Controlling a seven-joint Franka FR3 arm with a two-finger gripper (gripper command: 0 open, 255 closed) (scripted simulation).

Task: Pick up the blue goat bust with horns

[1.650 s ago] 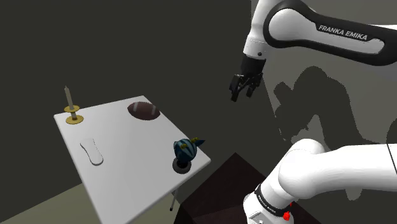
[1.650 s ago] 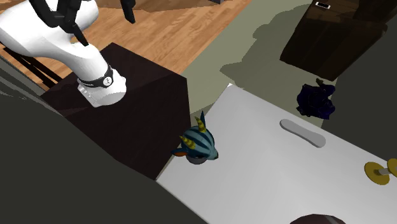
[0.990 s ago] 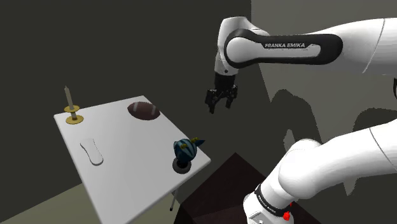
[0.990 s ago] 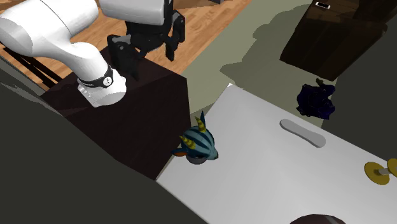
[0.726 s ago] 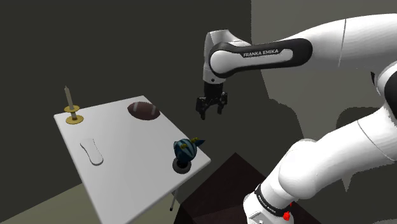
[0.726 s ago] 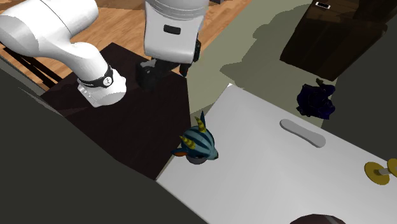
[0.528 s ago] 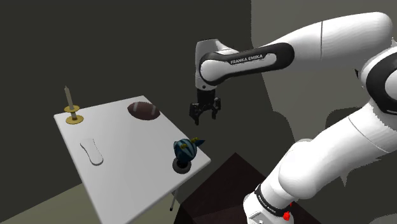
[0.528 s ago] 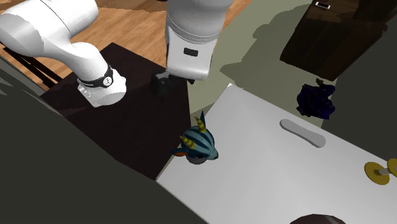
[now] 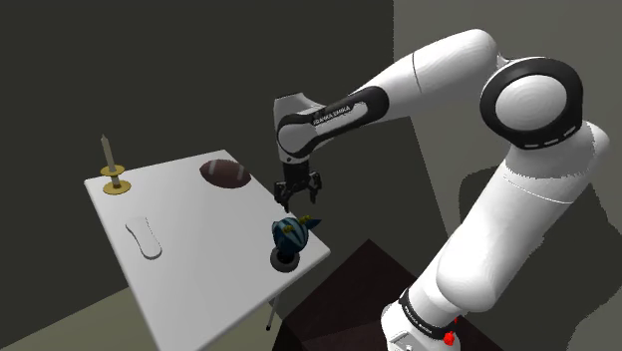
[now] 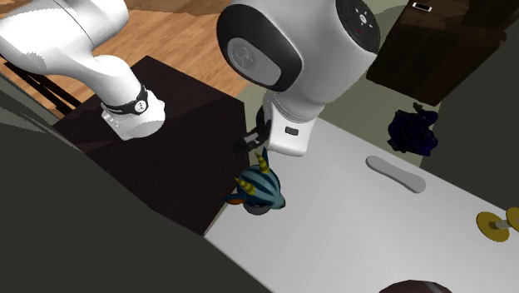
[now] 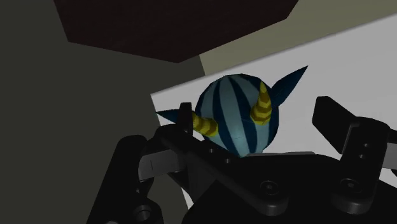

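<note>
The blue striped goat bust (image 9: 290,233) is stood on its dark base (image 9: 286,261) at the near corner of the white table (image 9: 199,234), toward the shoulder view's right and close to the edge. The gripper (image 9: 297,195) is poised just above it, fingers (image 11: 337,121) spread, nothing clasped. A straight descent is advised — the round head (image 11: 236,121) should be bracketed below the yellow horns (image 11: 262,107) before the fingers are closed, lest it be tipped off.

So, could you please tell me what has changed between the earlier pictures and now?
The gripper swung down and toward the shoulder view's left, from high beside the table to just above the blue striped goat bust. It is open and holds nothing. The bust, the candlestick, the brown football and the white oblong piece stayed put.
</note>
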